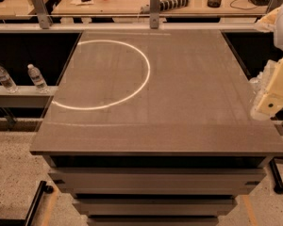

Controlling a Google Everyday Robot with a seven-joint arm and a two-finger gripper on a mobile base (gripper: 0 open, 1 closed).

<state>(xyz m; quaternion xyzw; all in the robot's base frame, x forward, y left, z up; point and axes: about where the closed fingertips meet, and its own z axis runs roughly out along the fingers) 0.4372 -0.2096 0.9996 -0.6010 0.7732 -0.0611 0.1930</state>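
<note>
Water bottles on ledge, opposite right-edge pincer

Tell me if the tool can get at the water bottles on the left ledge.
Probably not: the tool sits at the right edge of the table, whose whole width lies between it and the water bottles.

one table, one light ring, two water bottles, one hand at right table edge.

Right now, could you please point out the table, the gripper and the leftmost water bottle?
table point(193, 107): camera view, bare top.
gripper point(268, 103): camera view, cream body, at the table's right edge.
leftmost water bottle point(4, 78): camera view, its body.
</note>
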